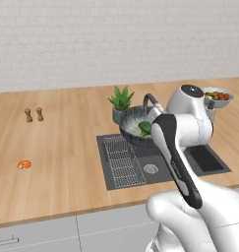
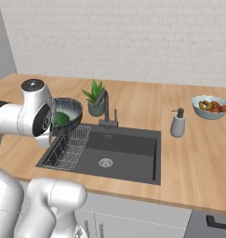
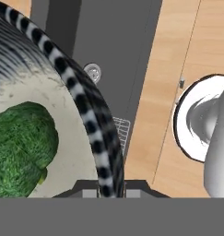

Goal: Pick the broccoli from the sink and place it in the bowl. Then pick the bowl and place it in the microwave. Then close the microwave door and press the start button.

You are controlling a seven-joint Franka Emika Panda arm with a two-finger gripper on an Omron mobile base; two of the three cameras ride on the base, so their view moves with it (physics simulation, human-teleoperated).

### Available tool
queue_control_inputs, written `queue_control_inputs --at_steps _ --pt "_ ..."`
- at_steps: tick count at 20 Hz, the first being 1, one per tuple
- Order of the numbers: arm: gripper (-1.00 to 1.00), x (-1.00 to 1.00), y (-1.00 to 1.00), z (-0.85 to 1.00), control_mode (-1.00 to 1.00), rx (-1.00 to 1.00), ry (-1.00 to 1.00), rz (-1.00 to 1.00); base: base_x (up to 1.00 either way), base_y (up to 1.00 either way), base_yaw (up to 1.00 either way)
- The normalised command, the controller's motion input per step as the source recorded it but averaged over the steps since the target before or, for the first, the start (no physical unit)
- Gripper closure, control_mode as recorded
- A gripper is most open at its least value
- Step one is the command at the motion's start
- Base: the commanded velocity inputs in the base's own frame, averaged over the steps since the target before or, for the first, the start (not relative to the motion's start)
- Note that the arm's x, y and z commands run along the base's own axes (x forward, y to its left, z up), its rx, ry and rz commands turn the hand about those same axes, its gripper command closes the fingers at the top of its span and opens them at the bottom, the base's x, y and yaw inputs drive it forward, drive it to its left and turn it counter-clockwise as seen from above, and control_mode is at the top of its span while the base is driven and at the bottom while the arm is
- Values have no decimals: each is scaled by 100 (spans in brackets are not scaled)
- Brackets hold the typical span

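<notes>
Sink (image 2: 133,148) comes first, since it is the biggest thing: it is sitting dark and grey in the wooden counter (image 1: 57,142), down below the pincer. Its wire rack (image 2: 68,148) is lying in the end right under the pincer, and the round drain (image 2: 105,162) is shining in the middle of the basin, a little off to the side. The grey faucet (image 2: 105,109) is standing at the back edge of the sink, near the pincer.

The bowl (image 1: 135,123) is next in size. It is hanging up in the air over the rack end of the sink, not touching the counter. The pincer (image 3: 104,190) is pinching the bowl's speckled rim, with one finger inside the bowl and one outside, so it is narrow and holding the bowl. In the hand view the rim is curving up and away from the fingers.

The potted plant (image 1: 121,103) is standing just behind the bowl. The soap bottle (image 2: 178,123) and a light bowl of food (image 2: 210,107) are sitting far from the pincer, past the other end of the sink.

The broccoli (image 3: 19,147) is lying inside the bowl on its pale bottom, close beside the pincer. Two little shakers (image 1: 34,114) and a small orange thing (image 1: 24,164) are resting far away on the counter.
</notes>
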Motion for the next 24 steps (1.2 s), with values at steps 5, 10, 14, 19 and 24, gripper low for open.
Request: queue_control_inputs --at_steps 5,10,14,19,24 --pt "100 -7 -52 11 -100 -5 9 -19 0 0 0" --pt "100 -24 -51 44 -100 0 0 -10 0 0 0" --pt "100 -31 -18 49 -100 0 -3 0 0 0 0" --pt "100 0 0 0 100 0 0 0 -80 -93 -14" --pt "100 0 0 0 100 0 0 0 -47 -92 -39"
